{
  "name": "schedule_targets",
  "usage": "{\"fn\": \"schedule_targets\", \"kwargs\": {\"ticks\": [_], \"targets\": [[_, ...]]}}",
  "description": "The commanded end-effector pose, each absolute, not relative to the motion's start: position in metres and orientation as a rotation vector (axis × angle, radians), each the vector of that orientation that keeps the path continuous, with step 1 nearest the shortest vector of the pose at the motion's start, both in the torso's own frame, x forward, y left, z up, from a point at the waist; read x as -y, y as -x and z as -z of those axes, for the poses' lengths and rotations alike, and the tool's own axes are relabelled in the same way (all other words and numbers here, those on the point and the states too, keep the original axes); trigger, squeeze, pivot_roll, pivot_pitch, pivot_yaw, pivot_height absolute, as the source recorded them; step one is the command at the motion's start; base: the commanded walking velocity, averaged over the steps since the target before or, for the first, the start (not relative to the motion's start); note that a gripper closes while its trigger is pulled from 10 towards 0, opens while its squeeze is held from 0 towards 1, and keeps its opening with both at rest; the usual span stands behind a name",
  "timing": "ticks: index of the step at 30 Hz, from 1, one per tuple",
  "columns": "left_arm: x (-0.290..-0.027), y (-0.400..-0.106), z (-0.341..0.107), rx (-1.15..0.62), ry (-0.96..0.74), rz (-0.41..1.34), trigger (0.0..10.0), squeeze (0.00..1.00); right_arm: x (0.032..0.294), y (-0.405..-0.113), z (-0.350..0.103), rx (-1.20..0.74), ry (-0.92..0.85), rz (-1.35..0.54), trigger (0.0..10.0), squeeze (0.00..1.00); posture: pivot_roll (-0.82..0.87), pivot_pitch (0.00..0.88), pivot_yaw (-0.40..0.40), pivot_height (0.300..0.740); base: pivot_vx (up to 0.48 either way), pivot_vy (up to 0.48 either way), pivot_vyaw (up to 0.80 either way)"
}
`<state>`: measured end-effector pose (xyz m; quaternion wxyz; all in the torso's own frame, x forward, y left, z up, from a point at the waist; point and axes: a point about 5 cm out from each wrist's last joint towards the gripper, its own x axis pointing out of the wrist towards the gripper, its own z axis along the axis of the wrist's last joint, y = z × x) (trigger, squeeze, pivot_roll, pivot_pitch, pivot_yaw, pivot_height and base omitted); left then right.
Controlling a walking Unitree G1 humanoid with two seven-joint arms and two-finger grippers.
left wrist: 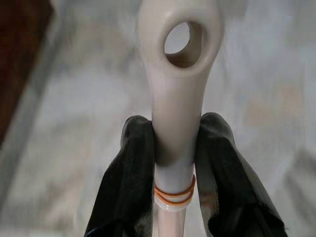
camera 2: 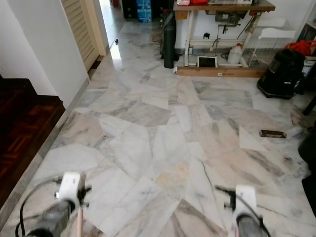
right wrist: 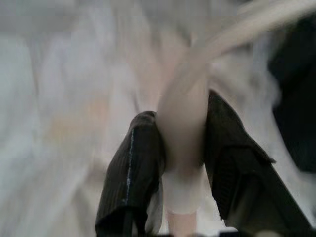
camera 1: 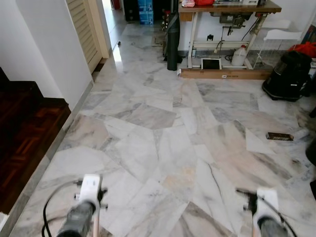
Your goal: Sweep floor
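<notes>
Head stereo pair looks forward-down, sharing marble floor (camera 1: 163,148); wrist cameras close, facing along fingers toward floor.

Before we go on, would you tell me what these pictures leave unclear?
- Left wrist view: the cream handle in the left hand is cut off by the edge; its working end is hidden.
- Right wrist view: motion blur smears the pale handle in the right hand.
- Eye views: the dark flat object on the marble floor is too small to name.

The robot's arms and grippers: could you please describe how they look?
Each forearm is dark grey, ending in a white wrist block. A black cable loops beside the left arm; a thinner one runs along the right arm. The fingers are black, long and matte.
</notes>
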<state>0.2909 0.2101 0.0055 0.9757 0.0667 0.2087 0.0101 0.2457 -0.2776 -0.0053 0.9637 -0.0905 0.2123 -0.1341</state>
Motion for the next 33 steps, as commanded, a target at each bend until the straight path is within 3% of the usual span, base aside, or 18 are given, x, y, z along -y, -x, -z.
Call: {"fn": "schedule_targets", "kwargs": {"ticks": [1, 10, 19, 33], "targets": [[-0.212, -0.309, -0.031, -0.277, -0.133, -0.033, 10.0, 0.0, 0.274, -0.272, -0.027, -0.239, 0.199, 0.297, 10.0, 0.0, -0.14, 0.021, 0.043, 0.74, 0.0, 0.0, 0.0], [-0.181, -0.335, -0.073, -0.045, -0.106, 0.055, 10.0, 0.0, 0.26, -0.302, -0.069, -0.019, 0.195, 0.289, 10.0, 0.0, -0.14, 0.013, 0.042, 0.74, 0.0, 0.0, 0.0], [-0.168, -0.34, -0.085, 0.023, -0.076, 0.099, 10.0, 0.0, 0.264, -0.304, -0.094, 0.104, 0.283, 0.329, 10.0, 0.0, -0.15, 0.0, 0.047, 0.74, 0.0, 0.0, 0.0], [-0.163, -0.336, -0.091, 0.072, -0.026, 0.114, 10.0, 0.0, 0.246, -0.303, -0.085, 0.093, 0.038, 0.369, 10.0, 0.0, -0.14, 0.027, 0.04, 0.74, 0.0, 0.0, 0.0]]}}
